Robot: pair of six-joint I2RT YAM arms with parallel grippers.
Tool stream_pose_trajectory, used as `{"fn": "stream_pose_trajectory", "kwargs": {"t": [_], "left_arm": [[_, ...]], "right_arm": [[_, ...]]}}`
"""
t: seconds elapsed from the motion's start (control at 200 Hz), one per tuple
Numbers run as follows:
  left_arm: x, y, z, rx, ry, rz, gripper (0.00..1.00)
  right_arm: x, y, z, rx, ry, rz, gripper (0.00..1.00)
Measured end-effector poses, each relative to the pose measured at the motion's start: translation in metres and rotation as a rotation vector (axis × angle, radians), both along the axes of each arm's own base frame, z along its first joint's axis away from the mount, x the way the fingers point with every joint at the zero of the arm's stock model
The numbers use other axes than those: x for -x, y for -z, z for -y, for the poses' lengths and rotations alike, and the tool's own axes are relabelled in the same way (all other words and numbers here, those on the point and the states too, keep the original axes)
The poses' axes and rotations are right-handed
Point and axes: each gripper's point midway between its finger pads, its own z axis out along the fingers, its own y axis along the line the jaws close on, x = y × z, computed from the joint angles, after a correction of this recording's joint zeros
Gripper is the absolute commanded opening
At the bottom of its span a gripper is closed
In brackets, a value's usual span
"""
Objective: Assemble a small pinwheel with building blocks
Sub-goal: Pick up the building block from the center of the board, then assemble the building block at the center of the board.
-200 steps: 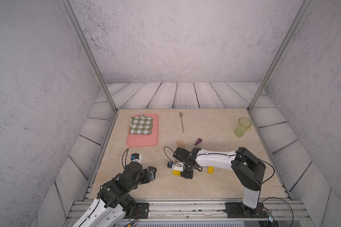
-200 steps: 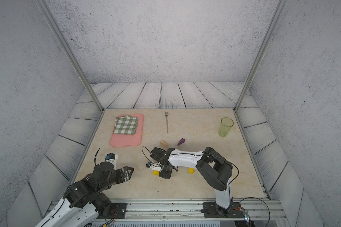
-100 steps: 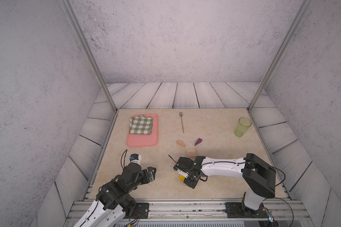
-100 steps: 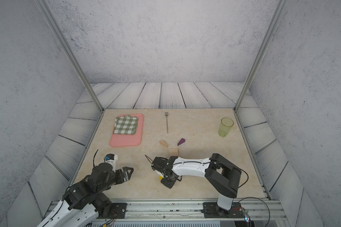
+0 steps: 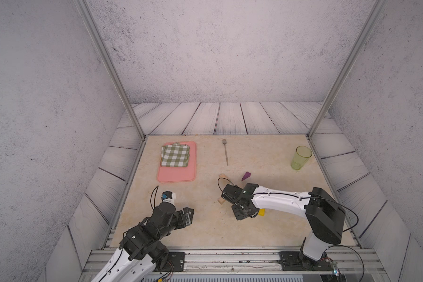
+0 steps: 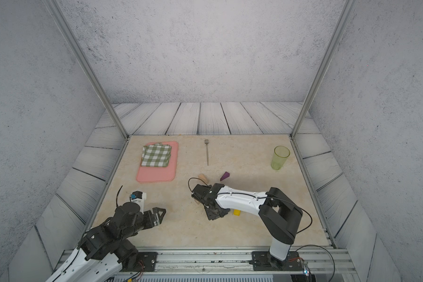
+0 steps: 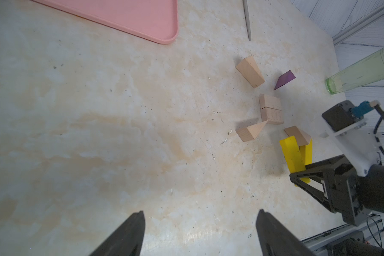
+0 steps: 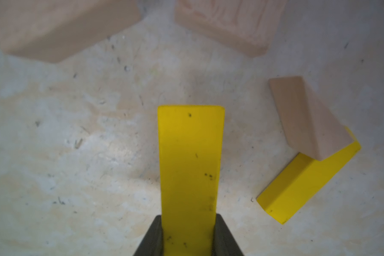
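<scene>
My right gripper [image 8: 189,218] is shut on a yellow bar [image 8: 190,166], which sticks out in front of the jaws just above the table. A second yellow bar [image 8: 308,184] lies beside it with a wood wedge [image 8: 306,119] leaning on its end. In the left wrist view, two pale-wood rectangles [image 7: 271,109] lie side by side, with a wood wedge [image 7: 249,131] touching them, another wedge [image 7: 249,72] and the purple wedge [image 7: 285,79] beyond. These building blocks lie loose; no pinwheel shows. My left gripper [image 7: 200,223] is open and empty, well left of the blocks in both top views [image 5: 189,214].
A pink tray [image 5: 178,174] with a folded green-checked cloth [image 5: 175,155] sits at the back left. A metal fork [image 5: 225,151] lies at the back middle. A green cup [image 5: 300,158] stands at the back right. The right arm [image 5: 279,202] stretches low over the blocks.
The right arm has swung with the yellow bar: its gripper dipped toward the front edge, then came back a little to the right. The left arm has hardly moved.
</scene>
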Motion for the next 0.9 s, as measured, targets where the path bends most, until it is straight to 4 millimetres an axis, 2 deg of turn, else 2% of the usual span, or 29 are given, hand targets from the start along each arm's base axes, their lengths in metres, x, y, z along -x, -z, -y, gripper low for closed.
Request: {"fn": "stream_pose_trajectory", "kwargs": {"t": [0.18, 0.485, 0.646, 0.826, 0.901], "left_arm": [[0.000, 0.000, 0.000, 0.000, 0.000, 0.001, 0.85], [0.000, -0.001, 0.000, 0.003, 0.000, 0.003, 0.85], [0.000, -0.002, 0.000, 0.007, 0.000, 0.008, 0.85], [0.000, -0.002, 0.000, 0.008, 0.000, 0.010, 0.85], [0.000, -0.002, 0.000, 0.008, 0.000, 0.009, 0.85]], "right_arm": [[-0.019, 0.003, 0.000, -0.016, 0.139, -0.003, 0.30], [-0.013, 0.019, -0.007, -0.029, 0.220, -0.053, 0.32], [-0.013, 0.024, -0.010, -0.041, 0.245, -0.071, 0.37], [-0.016, 0.026, -0.012, -0.054, 0.254, -0.072, 0.51], [-0.016, 0.026, -0.012, -0.054, 0.251, -0.071, 0.53]]}}
